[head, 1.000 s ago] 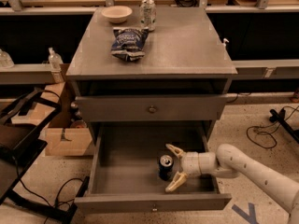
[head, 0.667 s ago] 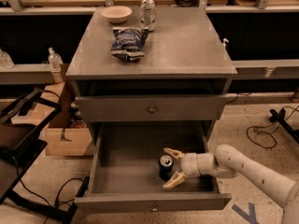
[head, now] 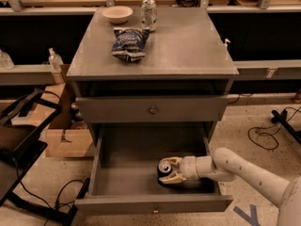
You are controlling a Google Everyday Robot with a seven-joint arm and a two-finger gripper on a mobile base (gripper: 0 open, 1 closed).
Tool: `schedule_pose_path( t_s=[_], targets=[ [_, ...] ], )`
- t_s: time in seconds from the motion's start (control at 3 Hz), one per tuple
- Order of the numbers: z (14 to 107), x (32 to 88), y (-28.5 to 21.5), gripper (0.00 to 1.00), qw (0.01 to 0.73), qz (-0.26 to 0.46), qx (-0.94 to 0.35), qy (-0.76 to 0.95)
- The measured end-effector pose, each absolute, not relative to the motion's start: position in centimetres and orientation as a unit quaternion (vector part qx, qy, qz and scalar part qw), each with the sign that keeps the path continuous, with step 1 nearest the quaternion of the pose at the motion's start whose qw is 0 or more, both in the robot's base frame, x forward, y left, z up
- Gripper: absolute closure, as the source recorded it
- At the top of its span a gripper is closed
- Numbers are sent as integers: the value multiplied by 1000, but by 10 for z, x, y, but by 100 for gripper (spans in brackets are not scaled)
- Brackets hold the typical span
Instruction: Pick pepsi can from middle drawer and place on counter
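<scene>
The pepsi can (head: 164,168), dark blue with a silver lid, stands on the floor of the pulled-out middle drawer (head: 127,168), toward its front right. My gripper (head: 169,170) reaches in from the right at the end of a white arm. Its two tan fingers (head: 175,161) are closing on the can's far and near sides. The can still rests on the drawer floor. The counter (head: 188,46) is the grey cabinet top above.
On the counter lie a blue chip bag (head: 128,42), a silver-white can (head: 148,14) and a pale bowl (head: 117,14). A closed drawer with a knob (head: 153,110) sits above the open one. A cardboard box (head: 66,140) and cables are at the left.
The gripper's fingers, spread wide beside the can a second ago, are coming together around it. The arm shifted slightly left. The can has moved slightly.
</scene>
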State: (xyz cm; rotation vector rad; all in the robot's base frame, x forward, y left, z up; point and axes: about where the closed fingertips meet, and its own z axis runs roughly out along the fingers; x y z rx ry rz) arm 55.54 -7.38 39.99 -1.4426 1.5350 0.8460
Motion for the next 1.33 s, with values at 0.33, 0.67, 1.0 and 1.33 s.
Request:
schedule_pose_path(
  t_s=[0.33,0.67,1.0,1.33],
  targets=[
    [439,535,-61,86,431,385,-533,618],
    [514,506,-62,100,434,423,-506,614],
    [641,501,-85,100,426,447,-502,606],
    [724,528,-107,100,413,438,-501,622]
  ],
)
